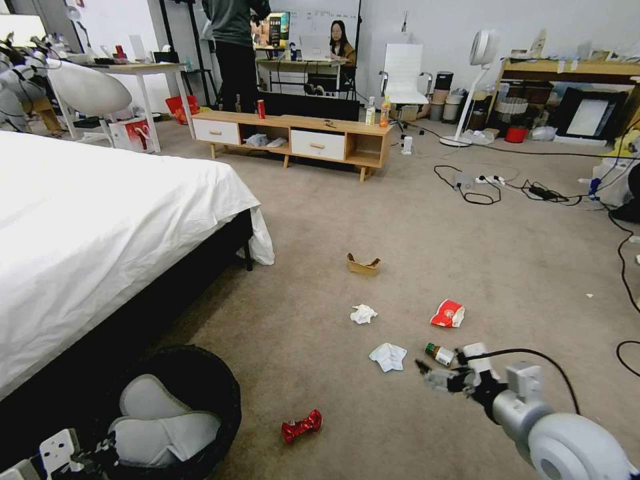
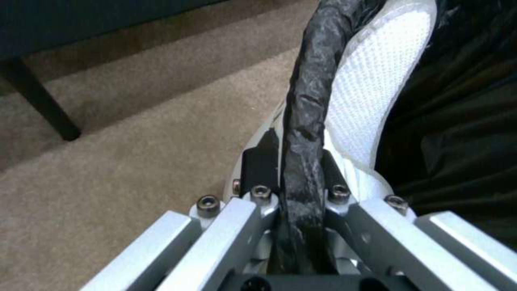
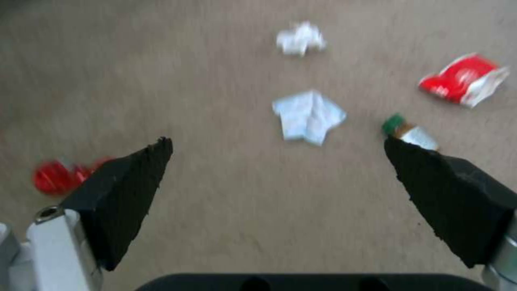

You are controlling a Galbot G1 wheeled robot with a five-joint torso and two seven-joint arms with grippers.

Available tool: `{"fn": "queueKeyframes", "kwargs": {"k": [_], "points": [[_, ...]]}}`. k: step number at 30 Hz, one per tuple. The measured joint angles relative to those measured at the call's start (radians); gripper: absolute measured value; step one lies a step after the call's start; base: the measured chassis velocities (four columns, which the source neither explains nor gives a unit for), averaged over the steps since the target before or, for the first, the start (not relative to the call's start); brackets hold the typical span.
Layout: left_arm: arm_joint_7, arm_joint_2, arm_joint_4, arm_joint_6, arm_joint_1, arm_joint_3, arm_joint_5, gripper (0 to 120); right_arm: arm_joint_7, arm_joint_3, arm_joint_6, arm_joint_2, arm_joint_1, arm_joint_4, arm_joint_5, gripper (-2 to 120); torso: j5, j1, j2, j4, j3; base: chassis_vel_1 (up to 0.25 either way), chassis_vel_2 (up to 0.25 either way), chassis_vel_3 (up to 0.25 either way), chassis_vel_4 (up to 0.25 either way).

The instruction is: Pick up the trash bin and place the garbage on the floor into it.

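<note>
The left claw [image 2: 291, 194] is clamped on the bagged rim of the trash bin [image 1: 200, 373], down by the bed [image 1: 100, 227]. The right claw [image 3: 277, 178] hangs spread wide above the floor [image 1: 400, 220], nearest the small bottle [image 1: 440, 354] just beside it, whose long axis lies slantwise, with the pale cloth [image 1: 389, 357] close by.

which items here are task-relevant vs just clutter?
Job: trash bin, rim pinched by left gripper; open right gripper; crushed can, tissues, cloth, bottle, crushed cup, cardboard tray.
Clutter: bed, TV bench, cables, fan.
</note>
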Motion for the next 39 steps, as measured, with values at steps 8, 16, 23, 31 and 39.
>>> {"fn": "queueKeyframes", "kwargs": {"k": [8,16,23,31,39], "points": [[0.006,-0.014,-0.003,0.0,0.008,-0.017,0.019,3,-0.082,-0.134,-0.073,0.02,0.139,-0.133,-0.127,100,-0.0004,0.0,0.0,0.0001,0.0,0.0,0.0,0.0,0.0],[0.009,-0.021,-0.003,0.0,0.004,-0.017,0.029,3,-0.164,-0.256,-0.046,0.036,0.226,-0.17,-0.162,100,-0.0003,0.0,0.0,0.0001,0.0,0.0,0.0,0.0,0.0],[0.01,-0.022,-0.007,0.0,0.005,-0.017,0.031,3,-0.202,-0.348,-0.003,0.048,0.295,-0.189,-0.16,100,-0.0004,0.0,0.0,0.0001,0.0,0.0,0.0,0.0,0.0],[0.011,-0.027,-0.015,0.0,0.011,-0.019,0.035,3,-0.204,-0.417,0.018,0.055,0.336,-0.21,-0.17,100,-0.0003,0.0,0.0,0.0002,0.0,0.0,0.0,0.0,0.0],[0.011,-0.038,-0.022,0.0,0.013,-0.025,0.044,3,-0.203,-0.556,0.045,0.074,0.399,-0.275,-0.201,100,-0.0003,0.0,0.0,0.0002,0.0,0.0,0.0,0.0,0.0]]}}
